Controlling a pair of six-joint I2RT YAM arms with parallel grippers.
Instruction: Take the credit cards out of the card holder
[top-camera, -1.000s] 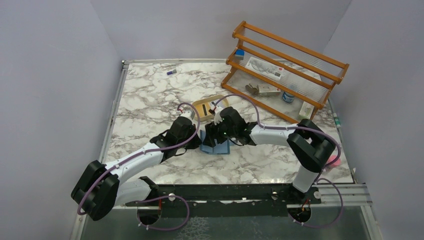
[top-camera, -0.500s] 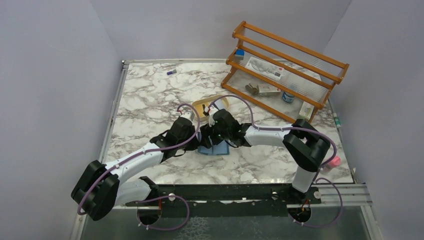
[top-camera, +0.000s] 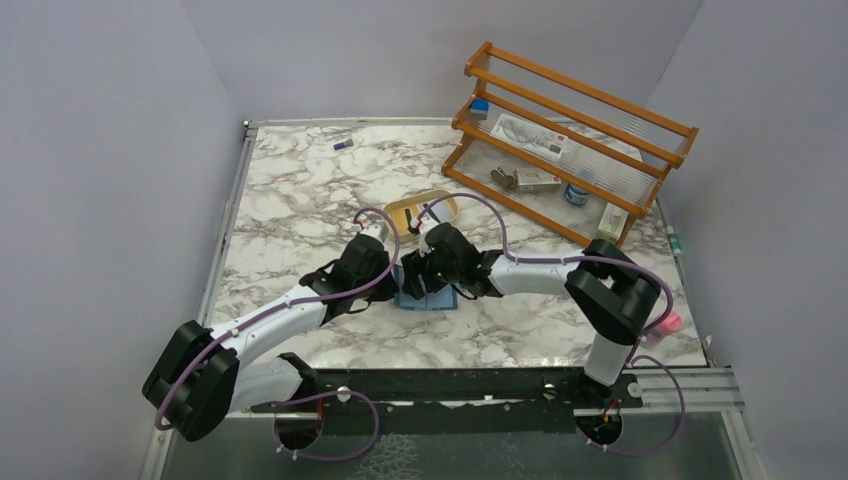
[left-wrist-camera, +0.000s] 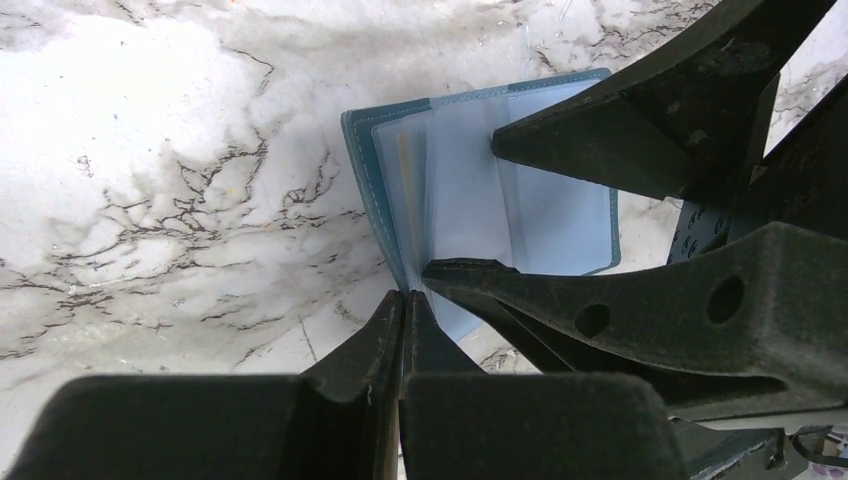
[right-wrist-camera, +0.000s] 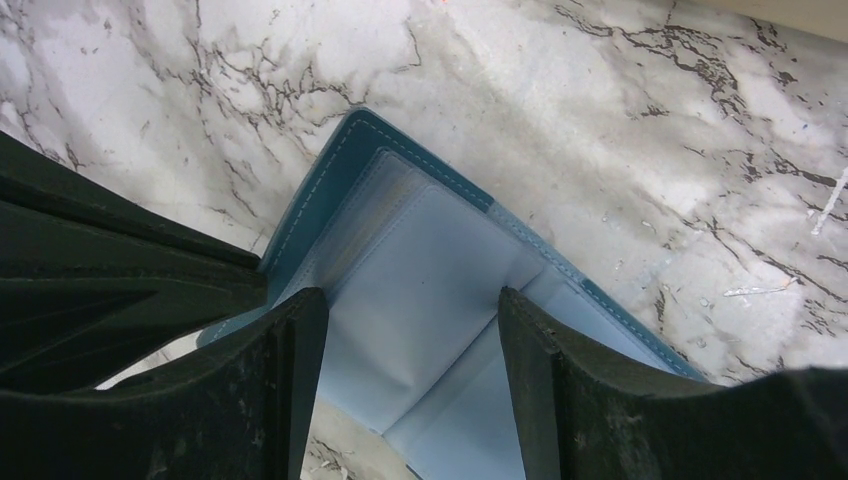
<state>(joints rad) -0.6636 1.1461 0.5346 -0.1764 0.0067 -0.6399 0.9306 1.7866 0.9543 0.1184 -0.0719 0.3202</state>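
Now | left gripper (left-wrist-camera: 403, 310) together at card holder (left-wrist-camera: 365, 170) edge | right gripper (right-wrist-camera: 410, 300) apart over its sleeves (left-wrist-camera: 470, 200) | risk: closing snags sleeves, dragging card holder loose

No text, brand or number reads clearly in any view. The white flat packet (top-camera: 530, 133) and the small tan boxes (top-camera: 528, 180) on the orange-brown wooden slatted rack (top-camera: 587, 90) carry some print, but it's too small to make out from the top view. The teal-blue bifold card holder (right-wrist-camera: 430, 290) shows only plain light-blue sleeves with nothing legible on them.
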